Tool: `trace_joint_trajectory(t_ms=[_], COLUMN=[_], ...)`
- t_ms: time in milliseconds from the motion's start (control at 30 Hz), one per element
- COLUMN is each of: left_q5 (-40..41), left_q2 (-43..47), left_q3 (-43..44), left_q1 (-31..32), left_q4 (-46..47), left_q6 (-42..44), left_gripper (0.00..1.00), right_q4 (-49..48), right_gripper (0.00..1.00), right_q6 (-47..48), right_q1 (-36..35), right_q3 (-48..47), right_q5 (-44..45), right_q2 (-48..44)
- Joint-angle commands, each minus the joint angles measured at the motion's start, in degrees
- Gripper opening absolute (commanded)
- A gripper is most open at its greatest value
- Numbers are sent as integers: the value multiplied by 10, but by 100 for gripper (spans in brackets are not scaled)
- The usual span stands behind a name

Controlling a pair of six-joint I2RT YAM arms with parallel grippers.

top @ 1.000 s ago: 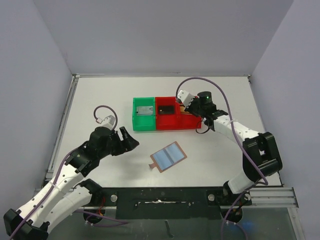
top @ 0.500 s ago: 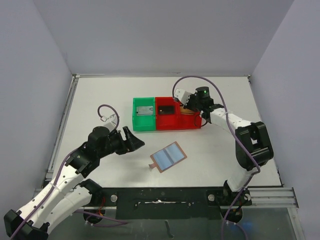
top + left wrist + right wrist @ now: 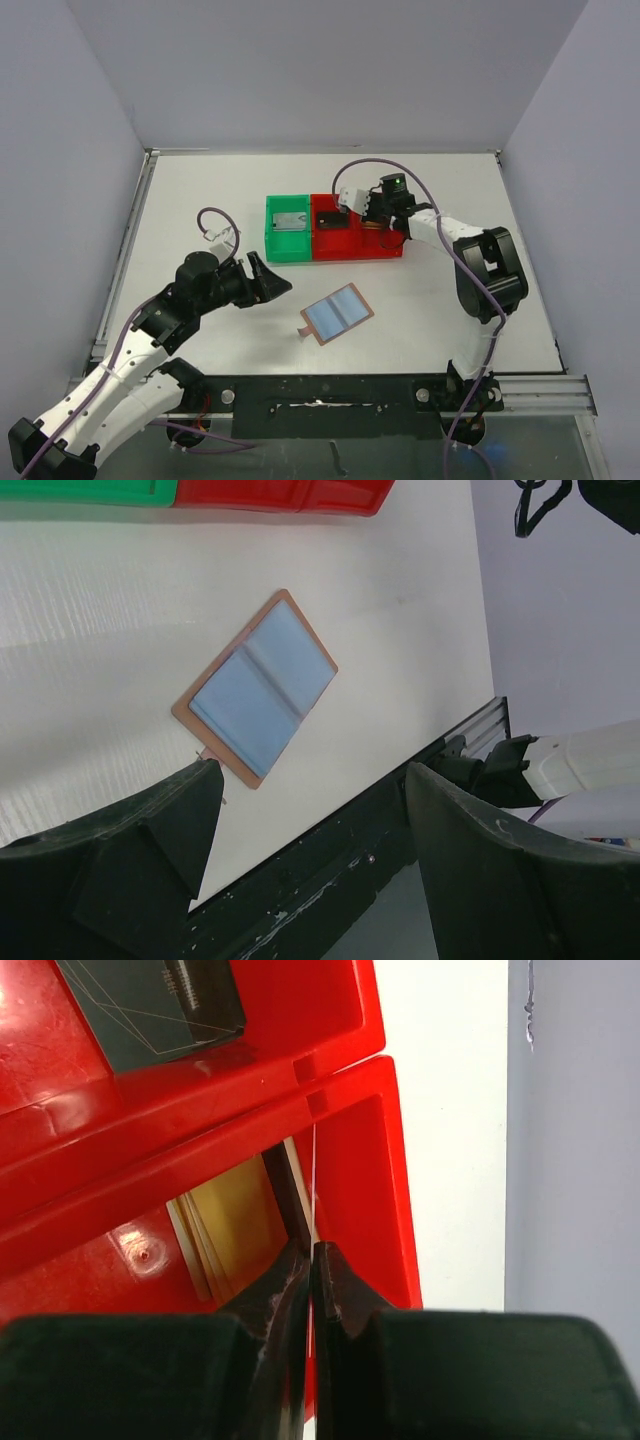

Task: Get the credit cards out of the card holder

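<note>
Lying open and flat on the white table, the card holder shows its light-blue lining upward, with a brown border round 2 panels and a small tab at its 7 o'clock corner. In the top view it sits toward the table's 6 o'clock edge, touched by neither gripper.

The left gripper hovers at the holder's 9 o'clock side, near it but apart from it. Its jaws are spread wide with nothing between them. In the left wrist view the 2 dark fingers frame the holder from below.

At the holder's 12 o'clock stand 3 bins joined side by side. The green bin, on the 9 o'clock side, holds a grey card. The red bin in the middle holds a dark card.

The right gripper hangs over the red bin at the 3 o'clock end. In the right wrist view its jaws are pressed together, pinching a thin card seen edge-on as a pale line rising from the tips. Below them, in the end bin, lies a gold-coloured card.
</note>
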State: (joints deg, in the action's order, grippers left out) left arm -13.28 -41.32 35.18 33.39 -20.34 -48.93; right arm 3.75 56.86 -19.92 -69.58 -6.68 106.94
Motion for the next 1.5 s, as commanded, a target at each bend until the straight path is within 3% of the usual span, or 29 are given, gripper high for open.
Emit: trace_joint_trajectory(t_ms=[0, 200, 433, 1100, 1267, 1367, 1467], left_q5=[-11, -12, -18, -99, -93, -67, -25], left_q2=[0, -4, -10, -50, -65, -78, -98], left_q3=[4, 4, 4, -11, -5, -3, 0], left_q1=[-3, -3, -3, 3, 17, 41, 75], left_q4=[34, 37, 44, 142, 153, 155, 151], left_q6=[1, -2, -3, -54, -67, -80, -97], left_gripper=[74, 74, 74, 74, 74, 73, 72], right_q4=[-9, 32, 33, 6, -29, -59, -55], right_gripper=[1, 8, 35, 50, 51, 54, 65], right_q6=[33, 48, 32, -88, -228, -387, -611], right_q1=[-6, -11, -7, 25, 29, 36, 48], right_q3=[-36, -47, -30, -17, 4, 45, 91], right_q5=[30, 7, -14, -71, -73, -119, -132], right_q2=[17, 24, 1, -77, -141, -210, -272])
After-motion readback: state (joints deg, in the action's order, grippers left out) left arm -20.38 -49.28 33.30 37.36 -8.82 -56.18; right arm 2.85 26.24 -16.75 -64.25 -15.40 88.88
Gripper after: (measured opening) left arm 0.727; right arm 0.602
